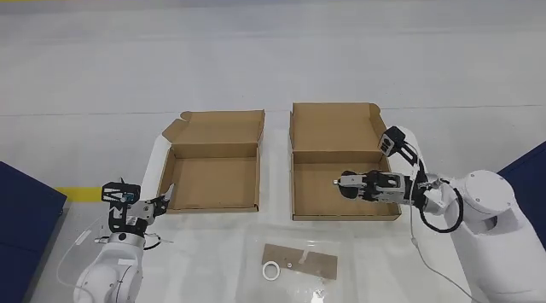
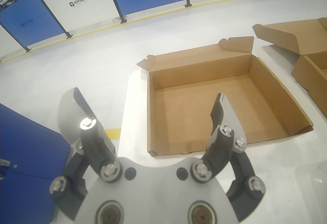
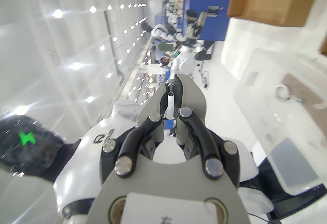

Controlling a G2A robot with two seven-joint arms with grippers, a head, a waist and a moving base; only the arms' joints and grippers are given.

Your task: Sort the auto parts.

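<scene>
Auto part (image 3: pixel 170 87), small and silvery, sits pinched in your right end effector (image 1: pixel 339 182) over the right box (image 1: pixel 316 209).
Likely the drop: lower, then release. Left end effector (image 2: pixel 147 93) hangs spread at the left box's (image 1: pixel 213 182) 8 o'clock.

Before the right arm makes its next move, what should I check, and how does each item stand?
1. Right tool shut on the small silvery cylindrical part: ok.
2. Right tool above the right-hand brown cardboard box, going by the top view: ok.
3. That box's lid folded back, floor open to a drop: ok.
4. Left tool open, holding nothing, short of the left-hand brown cardboard box: ok.
5. This box is the correct one for this part: cannot tell.
6. Clear plastic tray emptied: not ok; it holds a white ring and small bits.
</scene>
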